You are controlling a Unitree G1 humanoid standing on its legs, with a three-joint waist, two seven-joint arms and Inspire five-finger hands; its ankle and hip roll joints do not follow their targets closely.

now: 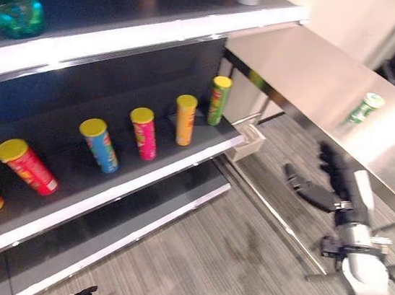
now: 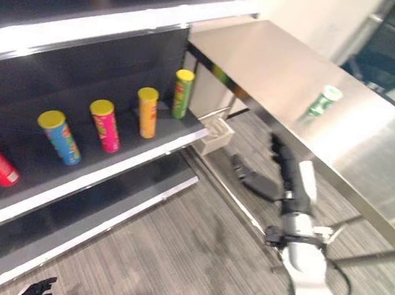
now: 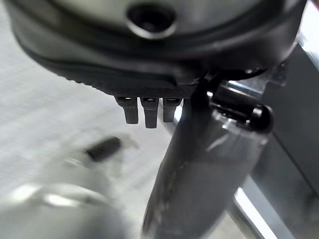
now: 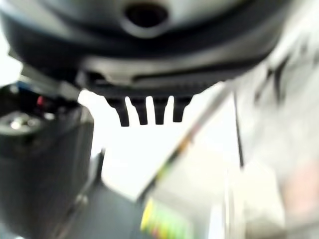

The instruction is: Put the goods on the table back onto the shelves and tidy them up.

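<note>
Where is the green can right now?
The green can stands on the steel table, to the robot's right of the shelves, beyond the open right hand hanging below the table's edge.

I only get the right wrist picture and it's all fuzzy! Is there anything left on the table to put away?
Observer: Yes, one green can sits on the steel table.
Operator: Is my right hand holding it?
Observer: No. The right hand is open and empty, apart from the can and lower than the table's near edge.
Operator: Where should the can go?
Observer: Probably the middle shelf, where a row of yellow-lidded cans is lined up.
</note>
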